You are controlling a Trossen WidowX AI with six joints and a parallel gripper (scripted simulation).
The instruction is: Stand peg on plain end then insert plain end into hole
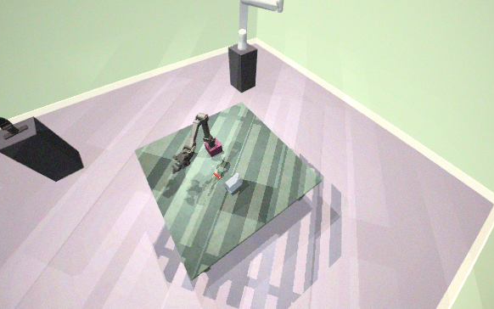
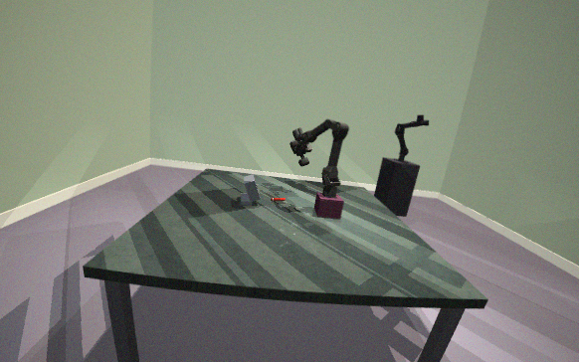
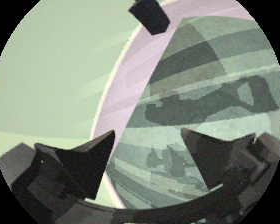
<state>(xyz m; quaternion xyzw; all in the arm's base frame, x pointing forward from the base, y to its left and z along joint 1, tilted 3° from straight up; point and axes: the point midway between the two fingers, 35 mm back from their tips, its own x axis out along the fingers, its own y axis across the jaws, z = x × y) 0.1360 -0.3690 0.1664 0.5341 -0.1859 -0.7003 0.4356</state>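
The red peg [image 1: 216, 175] [image 2: 279, 199] lies flat on the table [image 1: 278, 170] [image 2: 287, 269], between the robot's base and the panel; its white band is too small to make out clearly. The pale grey sloped panel [image 1: 232, 183] [image 2: 251, 188] stands on the table just beyond the peg; its hole cannot be made out. My gripper [image 1: 175, 168] [image 2: 302, 158] [image 3: 148, 132] is open and empty, high above the table and off to one side of the peg. Neither peg nor panel shows in the wrist view.
The arm stands on a magenta block [image 1: 213, 148] [image 2: 328, 206] on the table. Off the table, a dark pedestal [image 1: 41, 148] [image 2: 397, 186] carries another arm, and a second dark pedestal [image 1: 243, 68] carries a white arm. The arm's shadow falls across the table.
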